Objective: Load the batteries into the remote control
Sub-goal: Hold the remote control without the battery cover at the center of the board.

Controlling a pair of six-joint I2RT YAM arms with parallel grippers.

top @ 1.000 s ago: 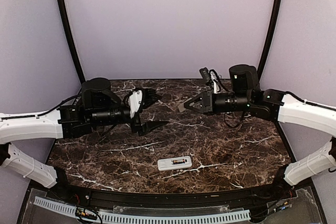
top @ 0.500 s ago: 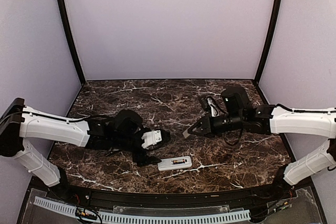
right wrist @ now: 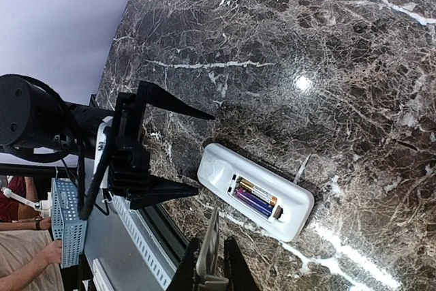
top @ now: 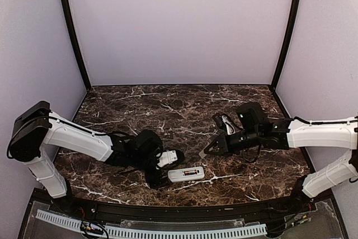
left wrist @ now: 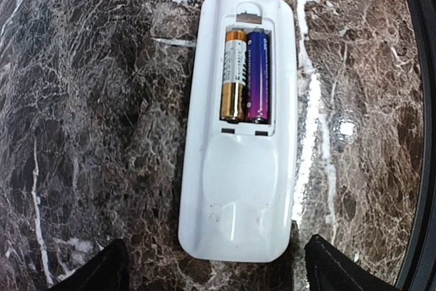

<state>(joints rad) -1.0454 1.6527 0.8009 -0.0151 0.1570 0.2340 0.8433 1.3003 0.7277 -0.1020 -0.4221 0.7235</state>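
The left gripper has dropped from its raised pose above the middle of the table. It now sits low at the near edge with its jaws spread wide. They flank the plain left end of the remote control without closing on it. The left wrist view shows clear marble between each fingertip and the white shell.

The right gripper has also come down and nearer over the last second. It hovers just right of and beyond the remote, above the table. Its jaws are pinched together on a thin grey flat piece, which looks like the bay cover, though it is seen only edge-on.

The remote has not shifted. It lies back-up, long axis left to right, close to the near edge at the middle. Its bay is open, and the batteries lie in it side by side, one gold and one purple. Both sit flush within the recess.

So the loading itself looks done. Both arms converging on the handset suggests the left is about to steady it while the right brings the cover to the bay. Because the cover is thin, it must arrive level with the bay opening to seat. The remote is light and could slide on the marble if pushed before the left jaws clamp it.
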